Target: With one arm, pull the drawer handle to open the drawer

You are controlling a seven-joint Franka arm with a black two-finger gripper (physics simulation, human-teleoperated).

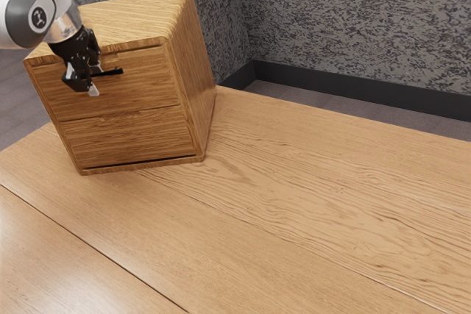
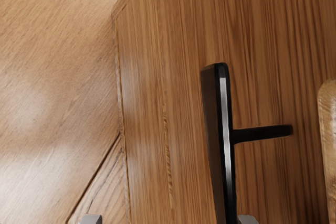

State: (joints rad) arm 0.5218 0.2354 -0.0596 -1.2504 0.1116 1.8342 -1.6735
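A wooden cabinet (image 1: 188, 56) stands at the table's far left in the exterior view, with two drawers in its front. The top drawer (image 1: 140, 86) carries a black bar handle (image 1: 110, 73) and its front looks flush with the cabinet. My gripper (image 1: 81, 82) hangs right at the handle's end nearer the arm, fingers spread on either side of the bar. In the wrist view the handle (image 2: 223, 145) runs close past one fingertip (image 2: 247, 219), while the other fingertip (image 2: 92, 219) stands well away from it, so the gripper is open.
The lower drawer (image 1: 129, 137) sits under the top one. The wooden table (image 1: 309, 204) stretches wide toward the exterior view's right. A dark speckled wall (image 1: 353, 12) stands behind it.
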